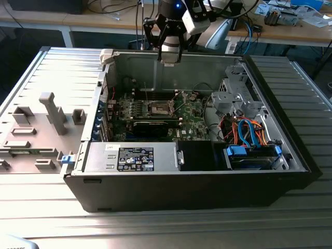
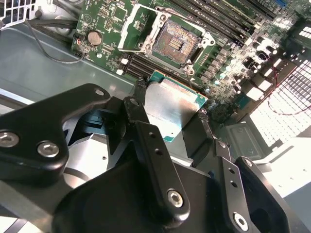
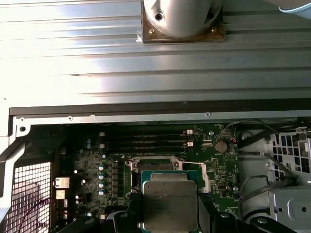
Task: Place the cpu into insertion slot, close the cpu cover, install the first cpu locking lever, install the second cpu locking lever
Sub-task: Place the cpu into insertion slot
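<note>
My gripper (image 1: 170, 56) hangs above the rear wall of the open computer case (image 1: 290, 155), shut on the cpu (image 2: 167, 107), a flat square chip with a silvery top and green edge. Both wrist views show the cpu (image 3: 169, 201) clamped between the black fingers (image 2: 141, 94). Below it on the green motherboard lies the insertion slot (image 2: 182, 41), its dark contact field bare. The cpu cover (image 2: 137, 25), a thin silver frame, is swung up and open beside the slot. In the exterior view the insertion slot (image 1: 158, 108) lies well below and in front of the gripper.
A power supply (image 1: 135, 155) fills the case's front, and a drive cage with blue and orange cables (image 1: 249, 137) stands at the exterior view's right. Memory slots (image 3: 146, 141) and a coin battery (image 2: 93, 36) flank the socket. A grey fixture plate (image 1: 41, 124) lies outside, left.
</note>
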Action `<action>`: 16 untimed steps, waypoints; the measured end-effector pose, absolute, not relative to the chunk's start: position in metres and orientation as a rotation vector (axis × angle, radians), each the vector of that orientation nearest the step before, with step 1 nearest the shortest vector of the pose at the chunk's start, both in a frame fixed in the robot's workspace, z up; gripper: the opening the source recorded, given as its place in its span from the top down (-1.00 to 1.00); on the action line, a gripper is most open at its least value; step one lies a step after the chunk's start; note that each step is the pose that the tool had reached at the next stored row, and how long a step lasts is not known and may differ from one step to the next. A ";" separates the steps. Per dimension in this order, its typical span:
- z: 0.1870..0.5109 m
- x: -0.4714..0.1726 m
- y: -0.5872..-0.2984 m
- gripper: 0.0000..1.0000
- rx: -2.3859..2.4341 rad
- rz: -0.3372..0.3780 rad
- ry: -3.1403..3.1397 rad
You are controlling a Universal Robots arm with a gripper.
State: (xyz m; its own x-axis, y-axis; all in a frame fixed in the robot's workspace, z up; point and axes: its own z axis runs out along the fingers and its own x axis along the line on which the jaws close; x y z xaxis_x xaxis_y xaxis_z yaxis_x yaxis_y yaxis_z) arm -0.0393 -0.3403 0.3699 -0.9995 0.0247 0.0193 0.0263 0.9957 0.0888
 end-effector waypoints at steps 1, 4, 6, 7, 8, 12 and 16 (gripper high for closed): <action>0.370 -0.039 -0.340 -0.08 -0.040 -0.139 -3.120; 0.369 -0.039 -0.340 -0.08 -0.040 -0.139 -3.120; 0.369 -0.039 -0.340 -0.08 -0.040 -0.139 -3.120; 0.368 -0.039 -0.340 -0.08 -0.040 -0.139 -3.120; 0.368 -0.039 -0.340 -0.08 -0.040 -0.139 -3.120; 0.367 -0.039 -0.340 -0.08 -0.040 -0.139 -3.120; 0.367 -0.039 -0.340 -0.08 -0.040 -0.138 -3.120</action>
State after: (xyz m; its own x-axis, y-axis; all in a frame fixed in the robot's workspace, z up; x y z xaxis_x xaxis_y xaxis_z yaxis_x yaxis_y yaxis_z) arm -0.0394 -0.3403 0.3666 -0.9995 0.0248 0.0192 0.0264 0.9958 0.0880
